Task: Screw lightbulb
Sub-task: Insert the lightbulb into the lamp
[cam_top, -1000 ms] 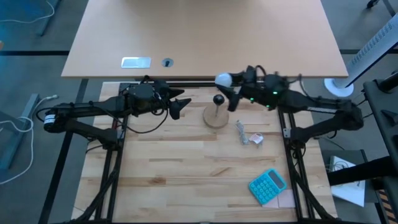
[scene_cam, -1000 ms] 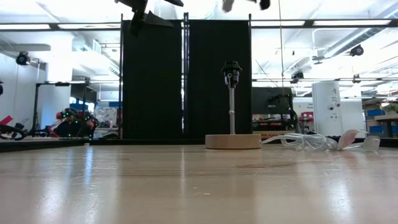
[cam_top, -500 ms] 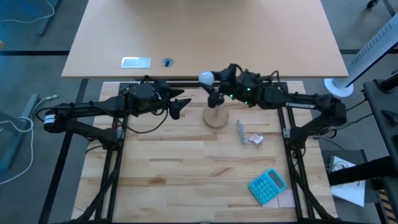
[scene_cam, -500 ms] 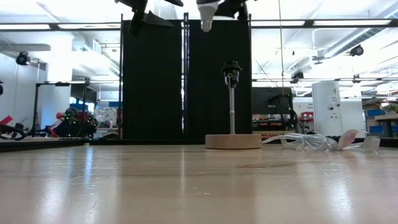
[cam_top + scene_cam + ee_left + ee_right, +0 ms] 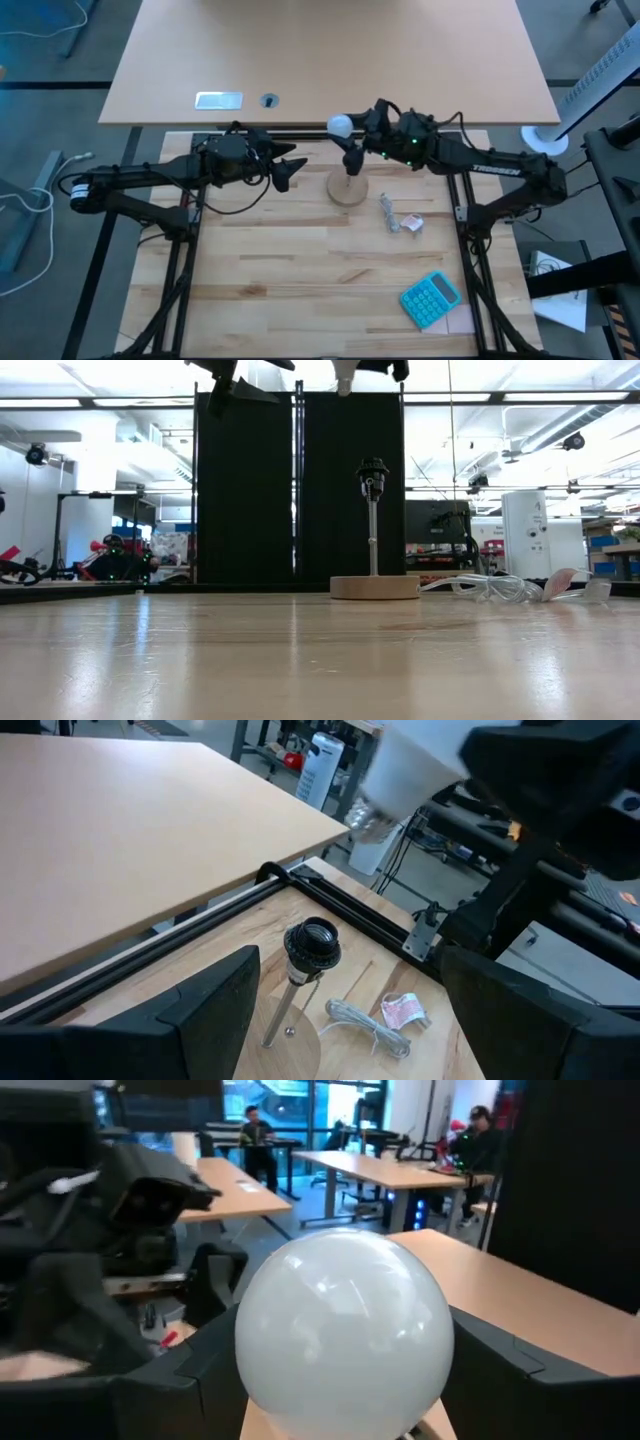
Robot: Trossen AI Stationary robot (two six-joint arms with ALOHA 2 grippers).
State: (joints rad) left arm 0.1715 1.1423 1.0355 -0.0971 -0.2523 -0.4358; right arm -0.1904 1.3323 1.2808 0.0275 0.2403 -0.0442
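Note:
The lightbulb (image 5: 342,125), white and round, hangs in my right gripper (image 5: 352,128), which is shut on it high above the table, just beyond the lamp stand on its far side. The stand is a tan wooden disc (image 5: 347,191) with a thin stem and a black socket (image 5: 373,468) open upward; its disc rests flat on the table. In the left wrist view the lightbulb (image 5: 410,775) hangs above and beyond the socket (image 5: 312,942). My left gripper (image 5: 291,170) hovers open to the left of the stand, holding nothing. My right gripper pinches the lightbulb's round globe (image 5: 250,1365) between its two fingers (image 5: 190,1380), one on each side. The fingers reach in level from the table's right. The lightbulb is lifted clear, with its narrow neck (image 5: 366,815) pointing down.
A crumpled clear wrapper with cord (image 5: 390,213) and a pink scrap (image 5: 412,223) lie right of the stand. A teal calculator (image 5: 431,300) lies near the front right. A black rail (image 5: 300,134) runs along the far edge, with a tan desk (image 5: 330,60) beyond it.
My right gripper has carried the lightbulb toward the table's left, past the socket, then a little back toward the right. The lightbulb stays high and clear of the stand. The stand has kept its place.

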